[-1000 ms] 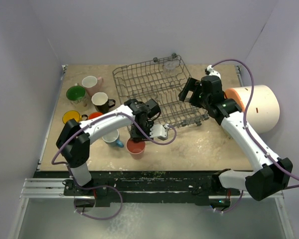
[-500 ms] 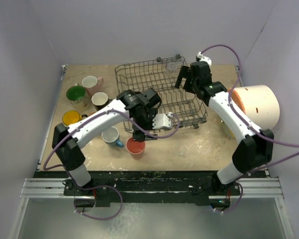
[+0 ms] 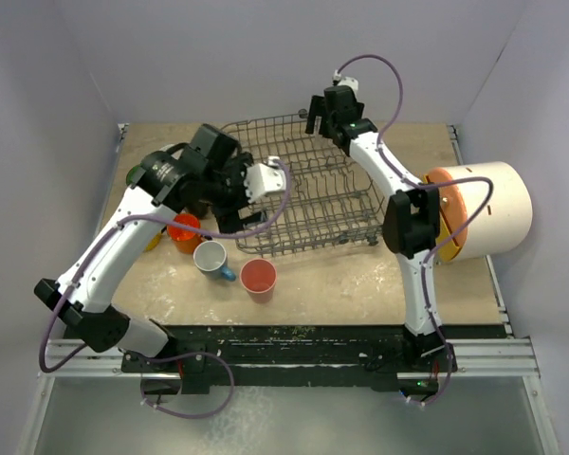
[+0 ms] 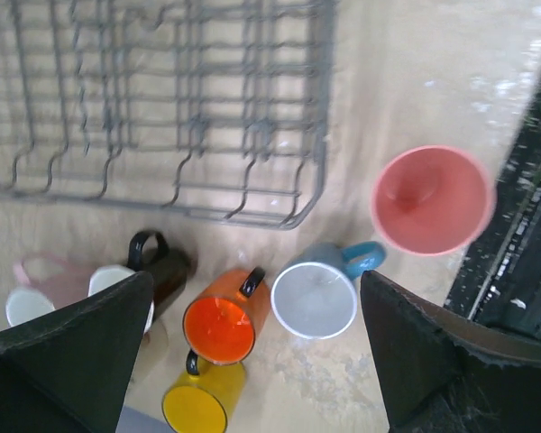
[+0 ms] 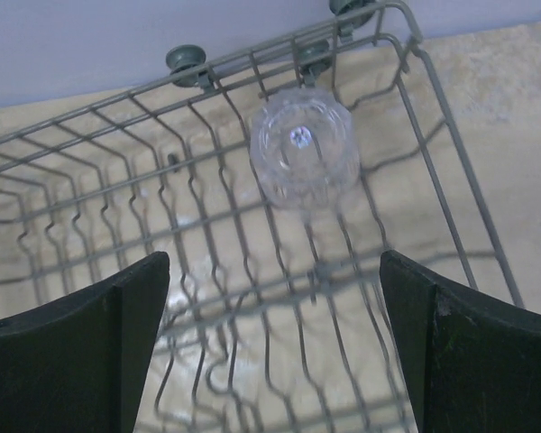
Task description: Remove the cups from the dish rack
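Note:
The dark wire dish rack [image 3: 308, 194] sits mid-table. A clear glass [image 5: 303, 149] stands in its far corner, and my right gripper [image 5: 273, 257] hovers open just above it, at the rack's far end [image 3: 322, 114]. My left gripper [image 3: 226, 194] is open and empty, high over the table left of the rack [image 4: 320, 135]. Below it stand the pink tumbler [image 4: 431, 200], blue mug [image 4: 316, 298], orange mug [image 4: 221, 325], yellow mug [image 4: 198, 401], black mug [image 4: 167, 271] and pale pink mug [image 4: 41, 284].
A big white cylinder with an orange end [image 3: 484, 209] lies at the table's right side. The black front edge of the table [image 4: 523, 234] runs just past the pink tumbler. Grey walls close in the back and sides.
My left gripper opened, let go of the pink tumbler and rose away to the back left. My right arm swung along the rack to its far end, over the glass.

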You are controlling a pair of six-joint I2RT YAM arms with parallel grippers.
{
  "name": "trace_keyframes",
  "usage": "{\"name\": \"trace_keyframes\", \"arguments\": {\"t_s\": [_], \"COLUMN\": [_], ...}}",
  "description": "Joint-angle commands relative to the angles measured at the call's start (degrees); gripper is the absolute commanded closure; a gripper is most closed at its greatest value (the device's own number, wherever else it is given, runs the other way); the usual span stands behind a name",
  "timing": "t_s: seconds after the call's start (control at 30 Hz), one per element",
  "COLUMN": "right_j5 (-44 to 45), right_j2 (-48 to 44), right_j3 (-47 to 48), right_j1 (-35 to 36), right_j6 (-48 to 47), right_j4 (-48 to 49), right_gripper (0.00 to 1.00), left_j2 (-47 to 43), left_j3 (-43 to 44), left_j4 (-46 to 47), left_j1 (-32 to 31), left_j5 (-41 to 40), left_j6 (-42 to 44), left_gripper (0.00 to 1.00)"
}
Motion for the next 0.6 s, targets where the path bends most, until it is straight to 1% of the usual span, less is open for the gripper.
{"name": "trace_keyframes", "arguments": {"t_s": [0.0,0.07,0.17,0.33,0.57], "right_j5": [1.36,0.88,0.7,0.39,0.42], "right_j2": [8.92,11.59,13.39,16.14,20.61], "right_j3": [11.6,13.74,13.67,14.63,18.07], "right_j1": [-0.57,-0.69,-0.84,-1.27,-2.01], "right_j6": [-5.59,-6.93,-8.5,-10.5,-11.6], "right_j4": [1.11,3.06,8.31,13.25,13.67], "right_gripper": [0.0,0.0,0.0,0.0,0.0], "left_j2": [-1.09,-1.07,-1.01,-2.99,-4.38], "left_j3": [-3.53,-4.36,-6.17,-9.98,-10.37], "left_j4": [6.09,7.64,8.59,10.08,8.63], "left_j1": [11.26,15.55,18.23,18.32,18.41], "left_j5": [0.35,2.3,3.62,4.25,4.12], "left_j6": [-0.82,-0.77,-0.43,-0.03,0.13], "left_gripper": [0.01,0.01,0.01,0.01,0.01]}}
